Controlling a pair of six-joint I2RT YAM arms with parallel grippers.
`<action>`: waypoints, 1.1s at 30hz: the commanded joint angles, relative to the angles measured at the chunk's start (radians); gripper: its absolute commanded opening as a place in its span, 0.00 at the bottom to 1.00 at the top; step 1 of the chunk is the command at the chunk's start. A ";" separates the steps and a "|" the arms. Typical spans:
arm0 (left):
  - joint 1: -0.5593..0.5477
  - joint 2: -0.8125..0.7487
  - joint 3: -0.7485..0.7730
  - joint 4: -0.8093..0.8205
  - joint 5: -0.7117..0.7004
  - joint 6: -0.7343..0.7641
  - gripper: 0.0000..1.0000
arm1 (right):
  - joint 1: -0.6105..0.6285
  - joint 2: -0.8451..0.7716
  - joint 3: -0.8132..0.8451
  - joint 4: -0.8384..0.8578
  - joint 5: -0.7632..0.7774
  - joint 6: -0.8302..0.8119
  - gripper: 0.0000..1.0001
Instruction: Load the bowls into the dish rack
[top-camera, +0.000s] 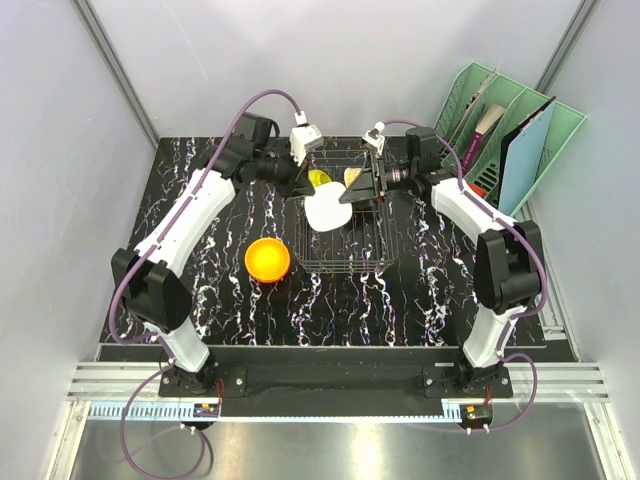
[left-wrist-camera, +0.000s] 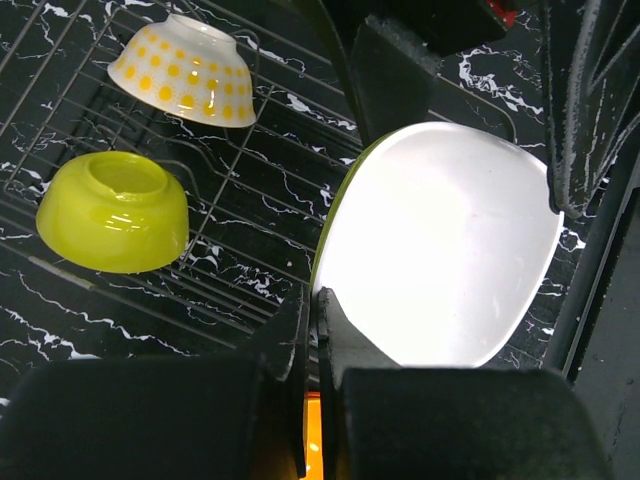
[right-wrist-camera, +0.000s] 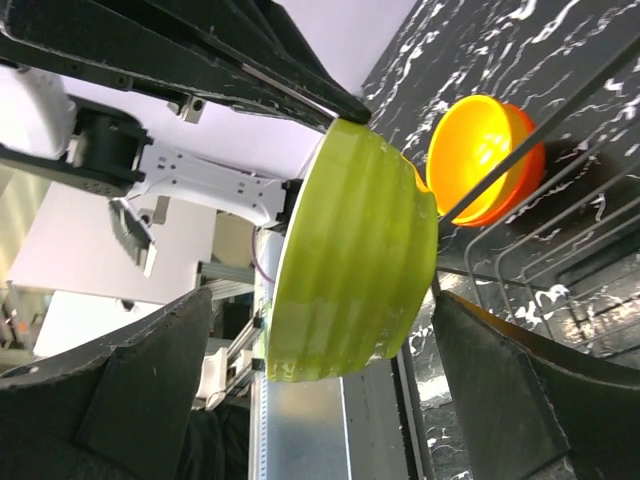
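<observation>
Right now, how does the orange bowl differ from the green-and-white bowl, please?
The green-and-white bowl is held by the left pincer, tilted on edge over the dish rack; the orange bowl sits upright on the table beside it. The green-and-white bowl is ribbed green outside, white inside; the orange bowl is orange outside, yellow inside. The orange bowl is round; the green-and-white bowl is a rounded square.

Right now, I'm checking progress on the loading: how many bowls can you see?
4: yellow-green bowl and dotted bowl upturned in the dish rack; white-lined green bowl held by the left end effector over it; orange bowl on the table left of the rack. None seems hidden.
</observation>
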 joint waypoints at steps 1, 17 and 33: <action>-0.011 -0.007 0.058 0.021 0.050 0.005 0.00 | -0.004 0.008 -0.001 0.073 -0.080 0.052 1.00; -0.023 -0.026 0.048 0.020 -0.007 0.028 0.00 | -0.004 0.005 -0.103 0.360 -0.163 0.256 0.88; -0.068 -0.090 -0.007 0.078 -0.139 0.032 0.00 | -0.014 0.014 -0.120 0.379 -0.136 0.268 0.81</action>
